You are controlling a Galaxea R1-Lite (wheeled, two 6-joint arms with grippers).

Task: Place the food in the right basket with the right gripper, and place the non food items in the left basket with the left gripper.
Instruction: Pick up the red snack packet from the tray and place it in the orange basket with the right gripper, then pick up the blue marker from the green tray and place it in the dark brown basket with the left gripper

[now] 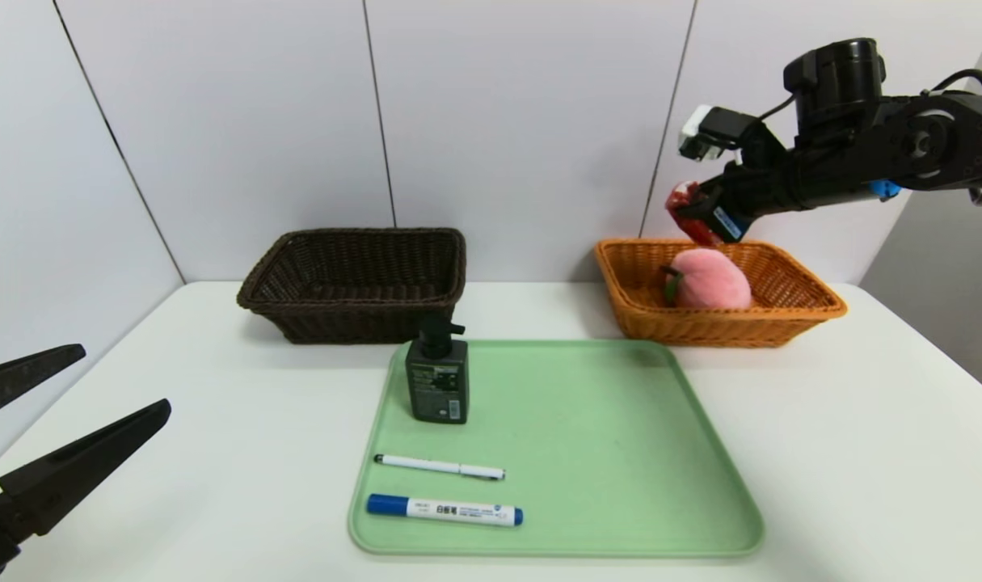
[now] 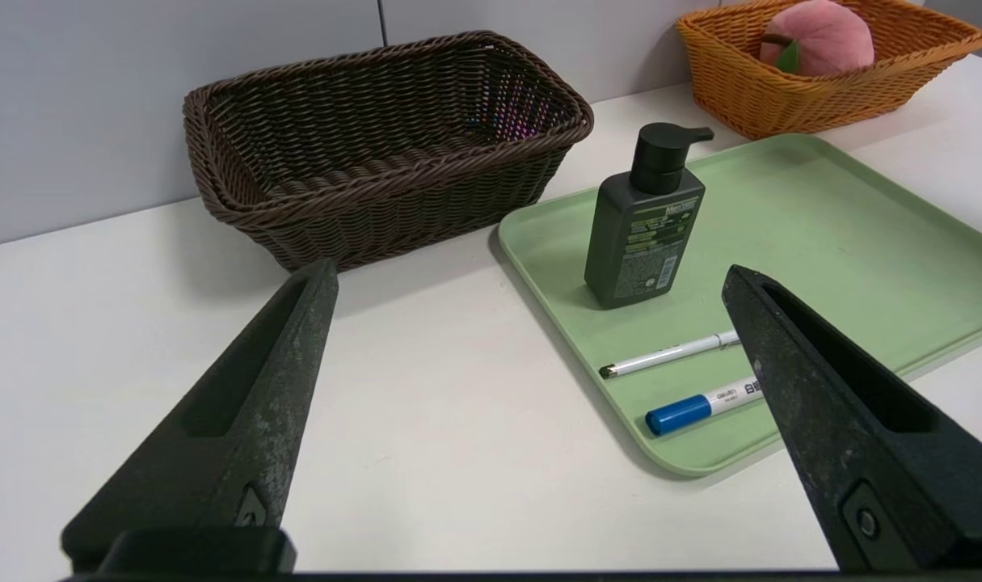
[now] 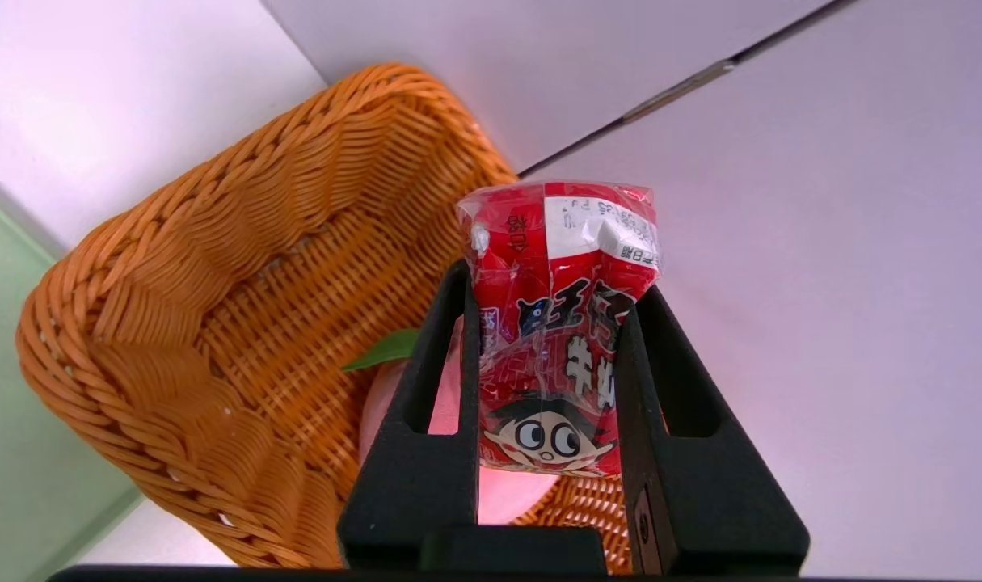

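Head view, nearest: the left claw [image 1: 70,420], black with two pointed fingers, is held well above the near left edge of the white table [image 1: 862,453], its fingers spread wide and holding nothing.
Tray: a pale green rounded-square plastic tray [image 1: 604,453] lies on the table in the middle, just in front of the two baskets.
Marker: a thick white marker with a blue cap [image 1: 444,510] lies flat near the tray's front left edge.
Pen: a thin white pen [image 1: 439,466] lies flat just behind the marker, apart from it.
Bottle: a dark green-black square pump bottle [image 1: 436,381] stands upright at the tray's far left corner.
Left basket: a dark brown rectangular woven wicker basket [image 1: 353,284] sits on the table behind the bottle, near the wall.
Right basket: an orange-tan rectangular woven wicker basket [image 1: 781,311] sits at the far right, well apart from the brown one.
Peach: a pink plush peach with a green leaf [image 1: 707,279] lies inside the orange-tan basket.
Right claw: the right claw [image 1: 695,217] hangs above the orange-tan basket's far rim, tilted downward, its two black fingers closed on a small red printed snack packet [image 3: 559,323], which stands between them over the peach.
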